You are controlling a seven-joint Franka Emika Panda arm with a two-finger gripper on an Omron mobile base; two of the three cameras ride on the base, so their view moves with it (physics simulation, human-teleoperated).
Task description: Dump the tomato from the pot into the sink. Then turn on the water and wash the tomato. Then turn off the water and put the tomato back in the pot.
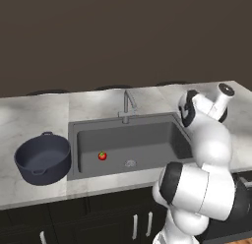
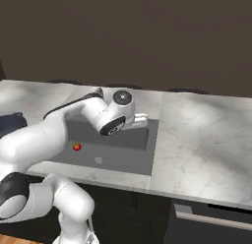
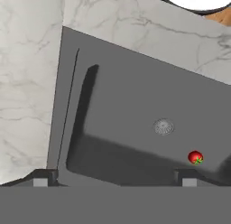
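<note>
We hover hand (image 3: 115, 182) released, empty, above sink (image 1: 172, 135). Tomato (image 1: 102, 156) lies on basin floor, near drain (image 1: 130, 163); pot (image 1: 43, 159) upright on tabletop (image 1: 34, 115) left. Risk: reaching for faucet (image 1: 128, 106), arm clips spout; strong flow rolls tomato away.

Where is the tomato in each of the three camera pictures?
Left base view: the tomato lies on the sink floor, left of the drain.
Right base view: low on the sink floor, just beside the white arm, left of the drain.
Hand view: lower right, below the drain.
Shared landmark: the drain.
</note>
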